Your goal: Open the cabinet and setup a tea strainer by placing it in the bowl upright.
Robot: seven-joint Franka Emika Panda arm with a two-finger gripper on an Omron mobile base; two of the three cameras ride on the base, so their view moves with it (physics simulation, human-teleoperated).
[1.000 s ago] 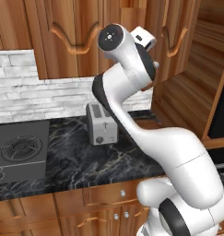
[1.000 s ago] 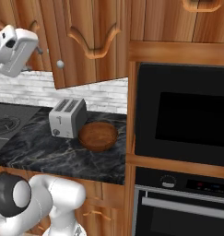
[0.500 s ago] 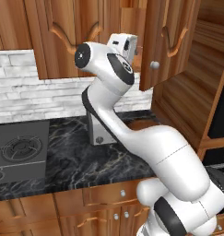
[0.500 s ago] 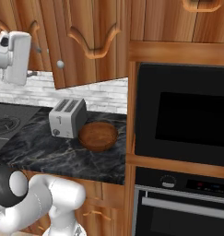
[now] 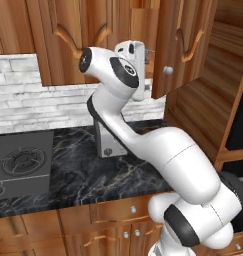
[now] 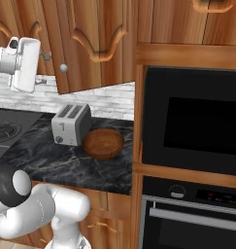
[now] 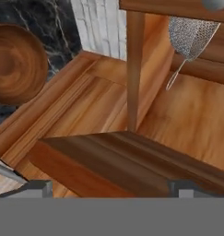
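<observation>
The cabinet [image 5: 180,45] is seen with its right door swung out (silver knob facing the room). The gripper [image 6: 44,68] is raised before the opening, jaws spread wide and holding nothing. In the hand view the tea strainer [image 7: 191,36] is found inside the cabinet. The bowl [image 6: 103,144] sits on the dark counter [image 6: 46,155], just beside the toaster [image 6: 70,124]. No writing can be read.

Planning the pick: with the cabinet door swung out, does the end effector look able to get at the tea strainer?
Probably yes. The cabinet door is open, the end effector is open too, and the tea strainer shows inside ahead with nothing in between.
</observation>
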